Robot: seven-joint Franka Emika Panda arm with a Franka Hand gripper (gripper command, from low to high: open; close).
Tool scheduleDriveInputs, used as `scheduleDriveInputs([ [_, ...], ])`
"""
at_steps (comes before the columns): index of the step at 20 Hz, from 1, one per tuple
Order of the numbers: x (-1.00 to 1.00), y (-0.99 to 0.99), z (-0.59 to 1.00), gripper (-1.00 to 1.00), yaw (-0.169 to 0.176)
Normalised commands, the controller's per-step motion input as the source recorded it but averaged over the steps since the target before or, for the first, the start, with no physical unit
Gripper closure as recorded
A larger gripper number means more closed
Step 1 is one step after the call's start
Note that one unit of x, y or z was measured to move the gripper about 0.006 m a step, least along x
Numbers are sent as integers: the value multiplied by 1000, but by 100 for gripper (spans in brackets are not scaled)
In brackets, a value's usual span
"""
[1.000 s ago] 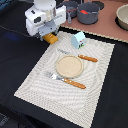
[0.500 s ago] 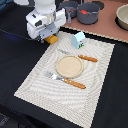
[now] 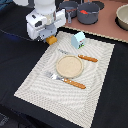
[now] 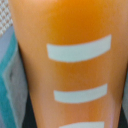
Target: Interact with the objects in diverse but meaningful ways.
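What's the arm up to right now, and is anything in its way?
Gripper low at placemat corner, jaws hidden. Orange striped piece fills wrist view. Milk carton close beside it. Plate, fork, knife untouched.

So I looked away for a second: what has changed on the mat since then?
The gripper lowered slightly at the placemat's far edge with an orange object filling the wrist view; whether it is gripped is unclear. The milk carton, plate, fork and knife stayed put.

Illumination was even and moderately bright, with soft shadows only. The exterior view was low-resolution and slightly soft. The wrist view was heavily out of focus, filled by a blurred orange surface with pale stripes.
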Motion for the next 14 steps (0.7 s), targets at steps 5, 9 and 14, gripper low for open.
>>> scheduleDriveInputs([
  [5,91,-8,1000,100,-10],
  [9,553,-215,1000,100,-2],
  [14,822,-335,993,100,0],
])
